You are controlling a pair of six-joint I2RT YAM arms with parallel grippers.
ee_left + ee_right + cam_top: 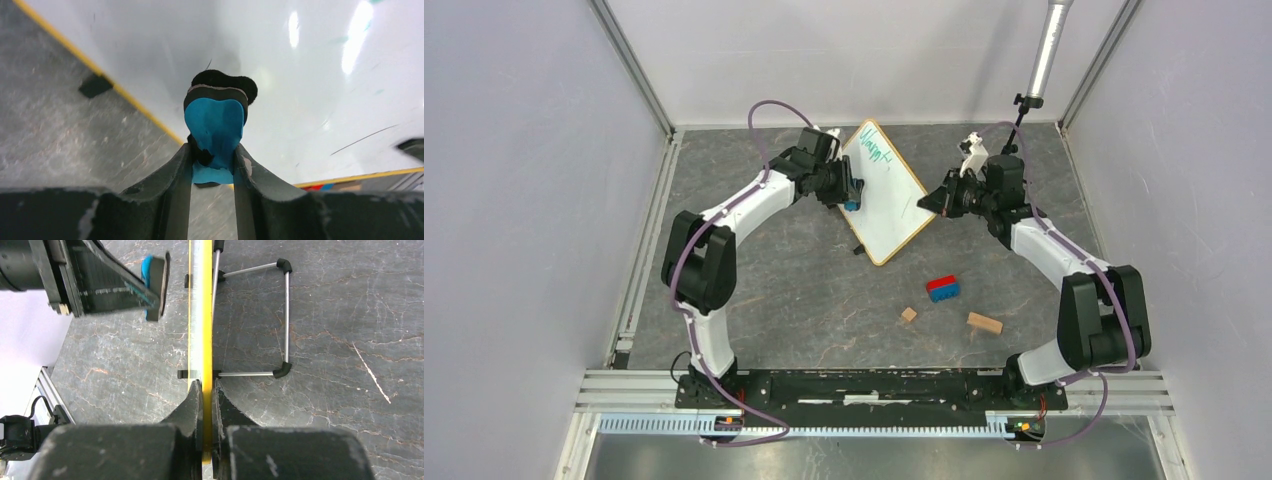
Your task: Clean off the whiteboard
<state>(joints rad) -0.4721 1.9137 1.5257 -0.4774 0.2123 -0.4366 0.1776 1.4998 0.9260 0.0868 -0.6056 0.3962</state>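
On whiteboard (889, 205), illegible scrawl (876, 155); left jaws tight on eraser (215, 127), right jaws on frame (200, 315)

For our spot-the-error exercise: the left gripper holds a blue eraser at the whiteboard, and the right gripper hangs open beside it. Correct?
No. The right gripper is not open: the right wrist view shows it shut on the edge of the whiteboard. The left gripper does hold the blue eraser at it.
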